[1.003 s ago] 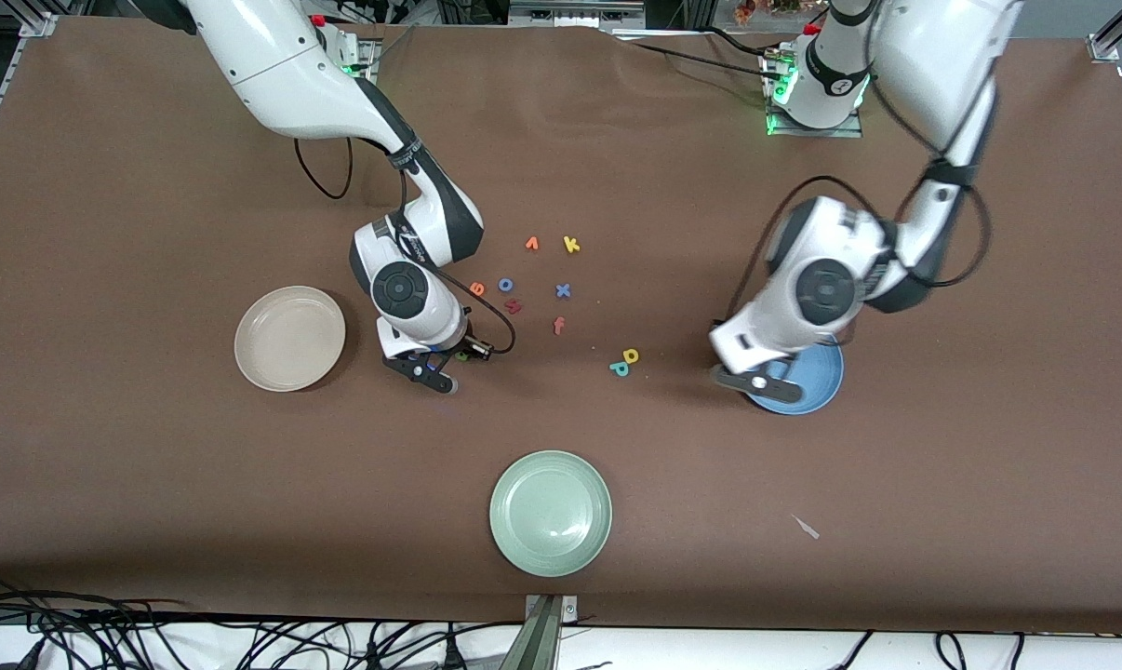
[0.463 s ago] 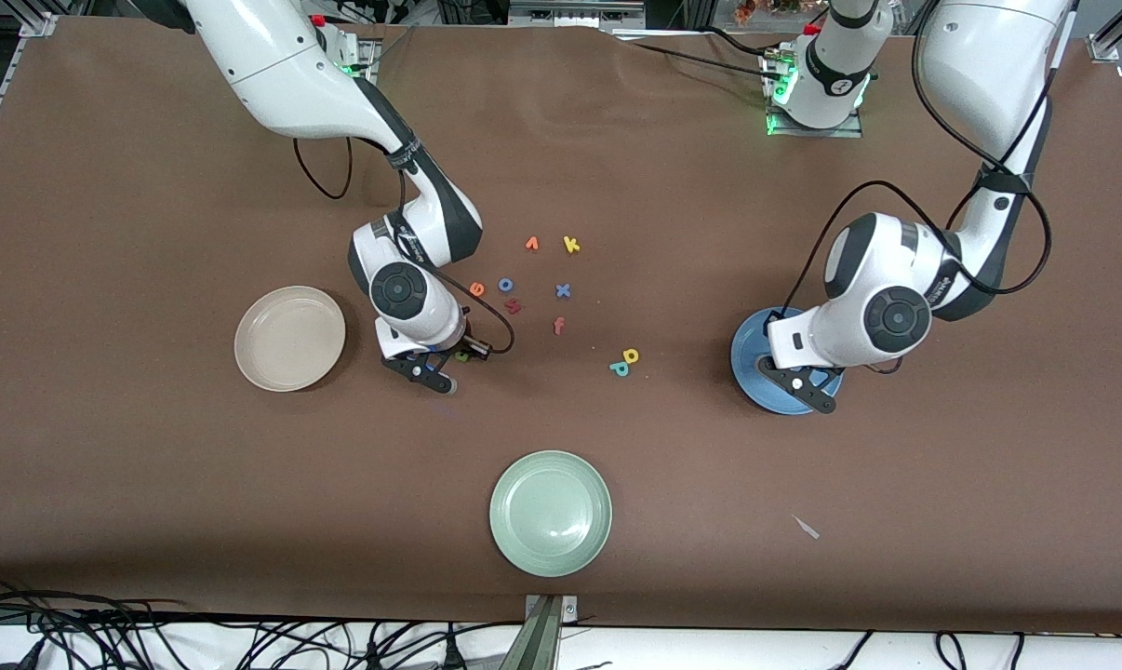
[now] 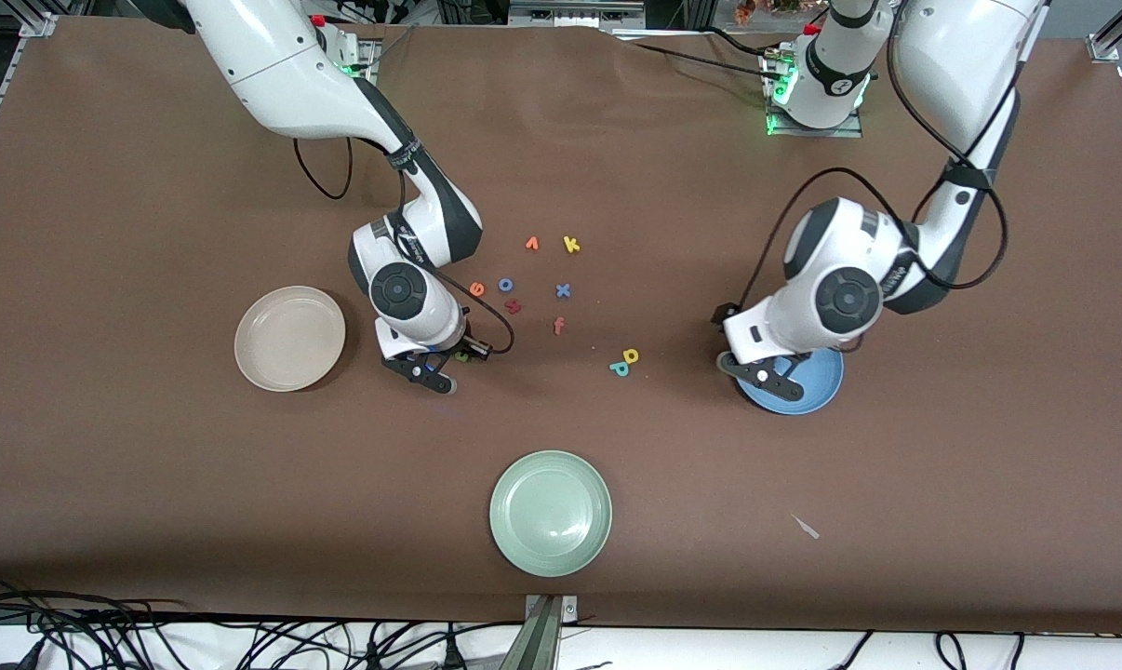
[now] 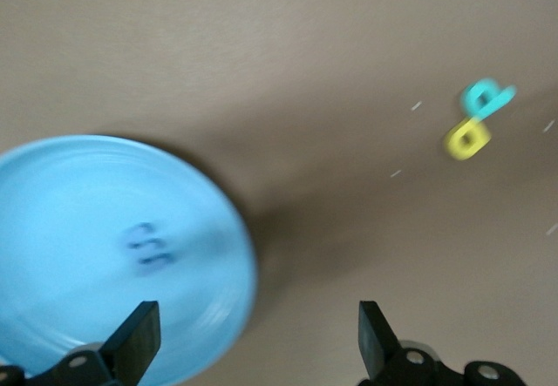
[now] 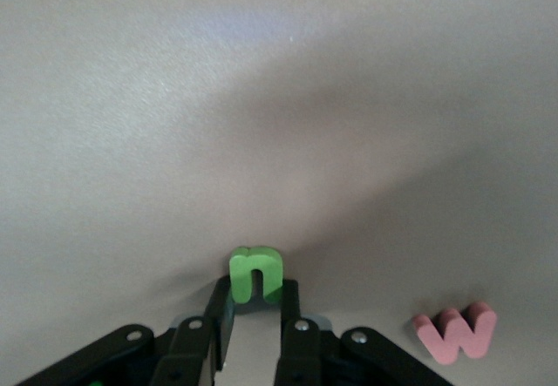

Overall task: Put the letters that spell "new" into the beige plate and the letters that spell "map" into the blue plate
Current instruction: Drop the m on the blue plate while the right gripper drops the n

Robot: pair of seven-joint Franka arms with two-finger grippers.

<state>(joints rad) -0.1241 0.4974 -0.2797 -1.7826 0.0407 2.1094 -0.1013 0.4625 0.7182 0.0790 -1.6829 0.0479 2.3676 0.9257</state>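
Clamped on the green n (image 5: 255, 273), right gripper (image 5: 255, 316); left gripper (image 4: 253, 351) spread (over blue plate's (image 4: 105, 255) rim).

brown table (image 3: 152, 484) carries beige plate (image 3: 289, 338), pale green plate (image 3: 551, 513) nearest the front camera, blue plate (image 3: 796, 391). loose foam letters mid-table: orange e (image 3: 476, 289), blue o (image 3: 506, 285), x (image 3: 563, 290), yellow k (image 3: 571, 245), teal p (image 3: 620, 369) touching yellow a (image 3: 631, 355).
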